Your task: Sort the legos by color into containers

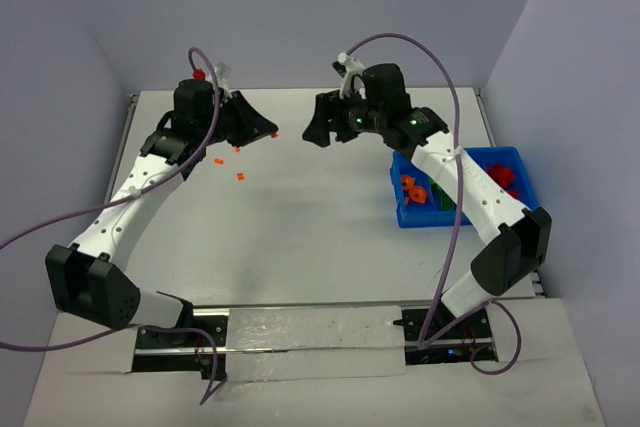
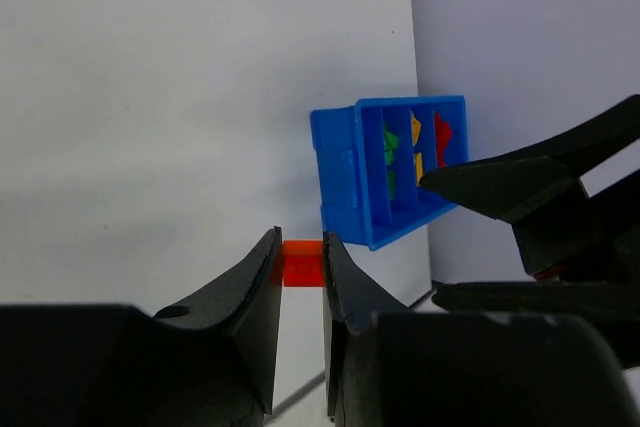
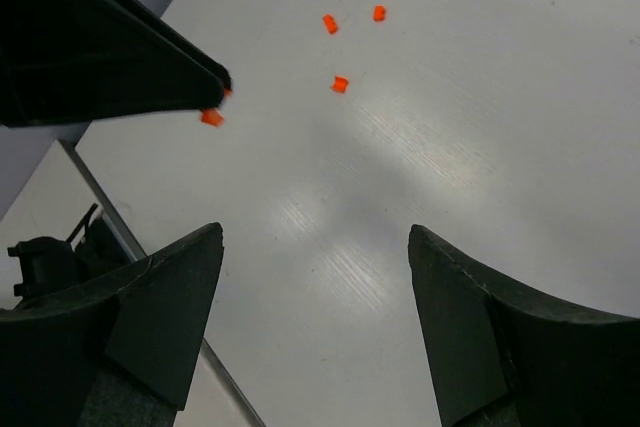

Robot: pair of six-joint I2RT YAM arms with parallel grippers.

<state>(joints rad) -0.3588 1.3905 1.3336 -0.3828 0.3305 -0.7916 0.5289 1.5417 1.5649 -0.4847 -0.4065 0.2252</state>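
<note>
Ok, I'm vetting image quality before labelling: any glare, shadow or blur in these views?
Top external: even light, mild sheen on the near-edge strip. Left wrist: soft shadow across the lower table; fingers near-black, the brick clear. Right wrist: streaky glare on the table; loose bricks sharp.

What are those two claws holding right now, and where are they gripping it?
The left gripper pinches one orange brick by its two opposite sides, right at its very tip. The right gripper is open and holds nothing.
</note>
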